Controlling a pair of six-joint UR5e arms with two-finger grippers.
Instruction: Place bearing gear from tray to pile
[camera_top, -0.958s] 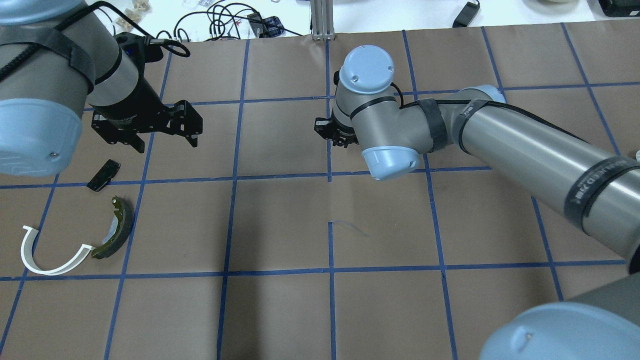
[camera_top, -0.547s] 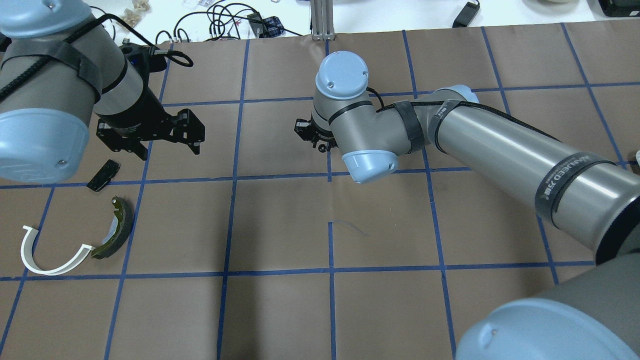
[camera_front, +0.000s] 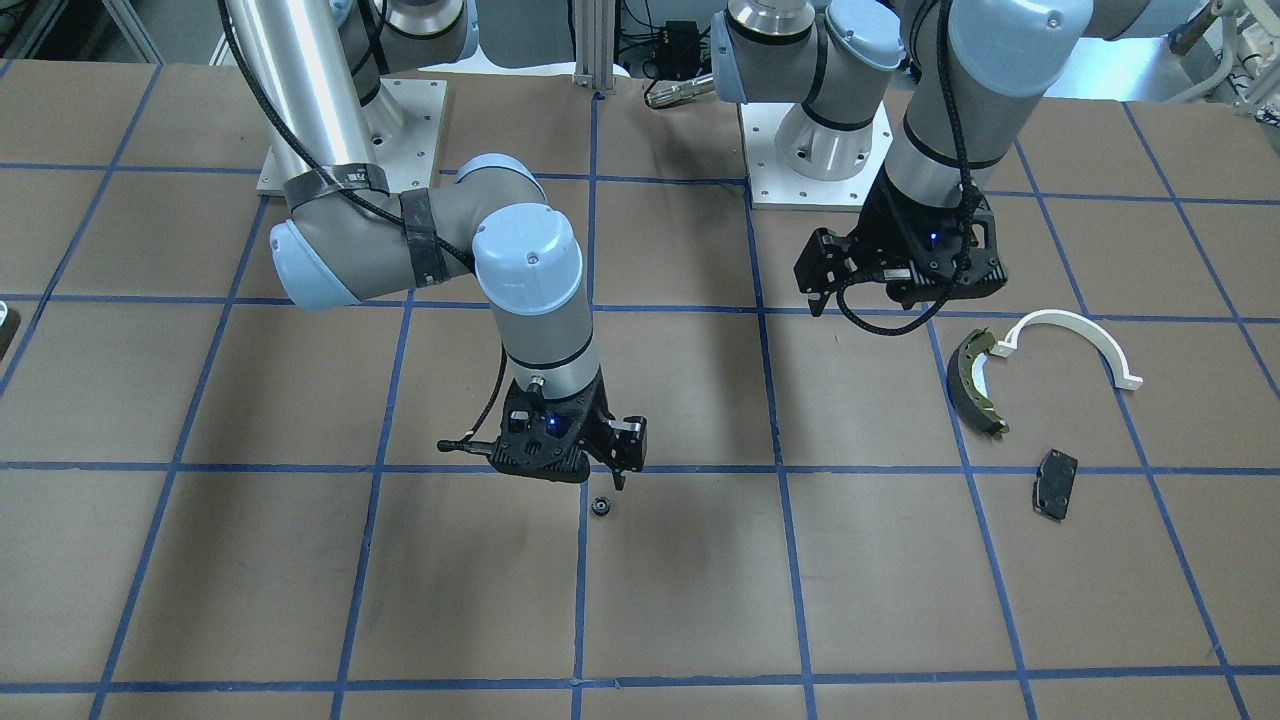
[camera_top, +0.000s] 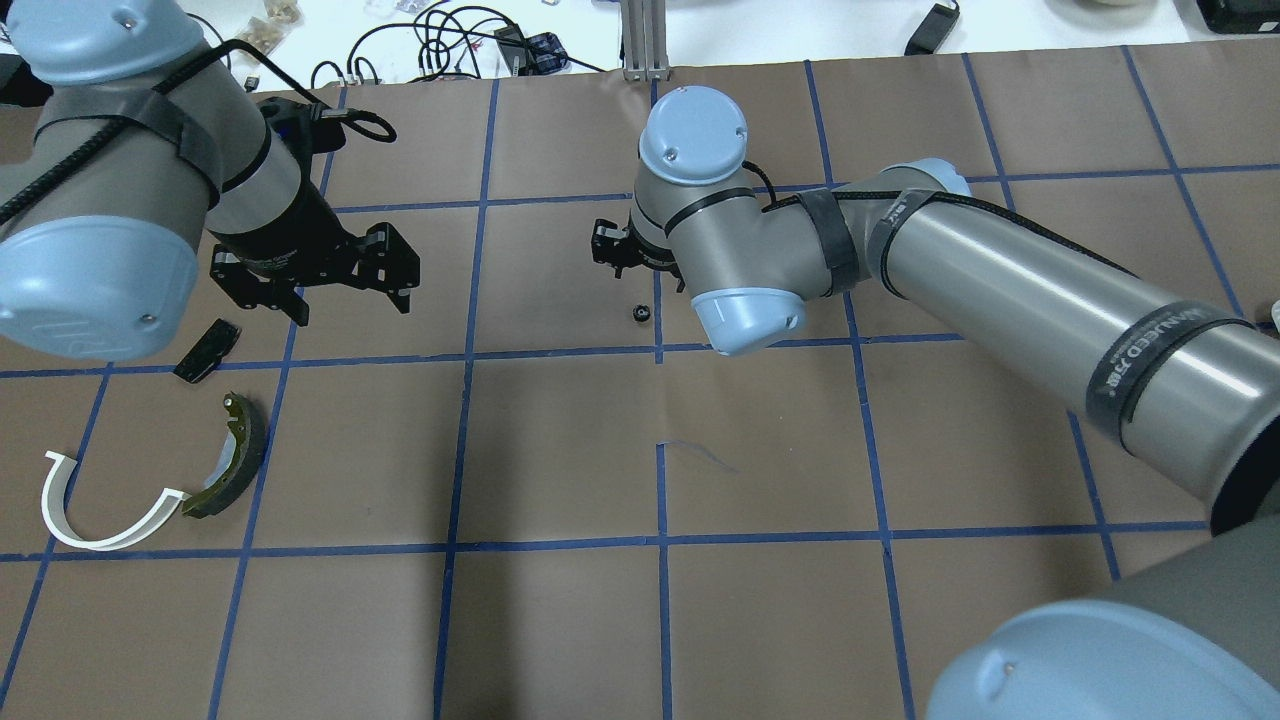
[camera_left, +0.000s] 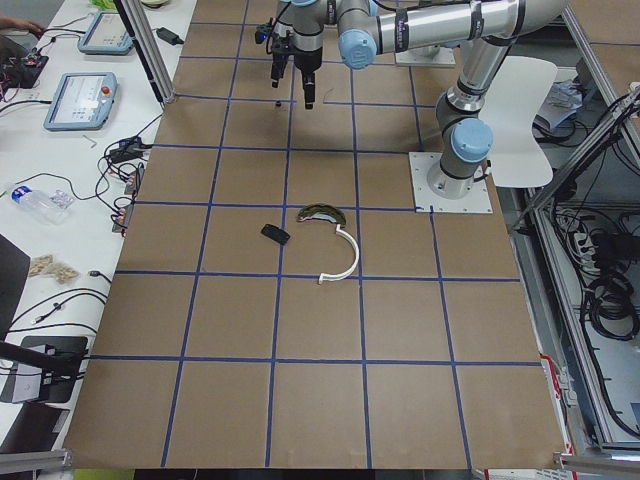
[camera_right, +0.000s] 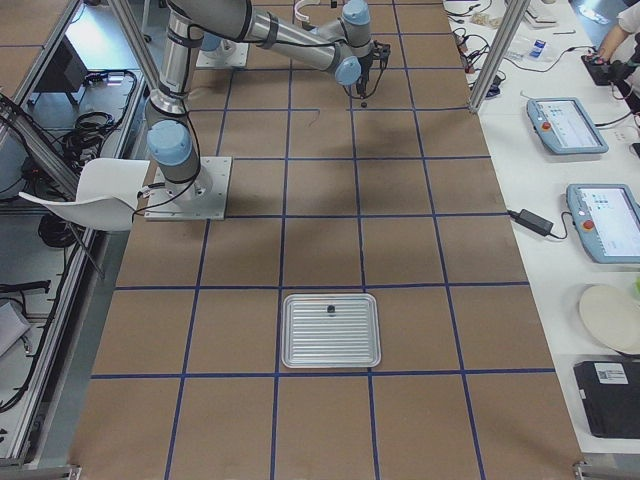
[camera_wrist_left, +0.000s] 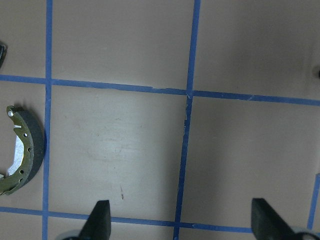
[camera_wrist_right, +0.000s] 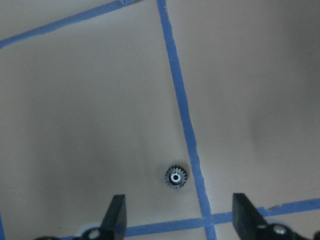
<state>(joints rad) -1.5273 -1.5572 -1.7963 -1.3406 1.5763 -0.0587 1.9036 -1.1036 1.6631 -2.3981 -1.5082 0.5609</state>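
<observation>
The bearing gear (camera_top: 640, 313) is a small black toothed wheel lying on the brown table by a blue tape line; it also shows in the front view (camera_front: 601, 506) and the right wrist view (camera_wrist_right: 175, 177). My right gripper (camera_wrist_right: 180, 217) is open and empty, hovering just above the gear (camera_front: 612, 478). The pile lies at the table's left: a dark curved brake shoe (camera_top: 240, 455), a white half-ring bracket (camera_top: 95, 515) and a small black brake pad (camera_top: 207, 350). My left gripper (camera_top: 352, 300) is open and empty above the table, right of the pad. The shoe shows in the left wrist view (camera_wrist_left: 22, 157).
A metal tray (camera_right: 340, 345) with one small dark part on it stands at the table's far right end, seen only in the exterior right view. Cables and clutter lie beyond the table's far edge (camera_top: 450, 40). Blue tape lines grid the brown surface.
The right arm swung left toward the table's middle. The gear, before at the right gripper's fingertips, now lies on the table under the open right gripper. The left gripper barely moved.
</observation>
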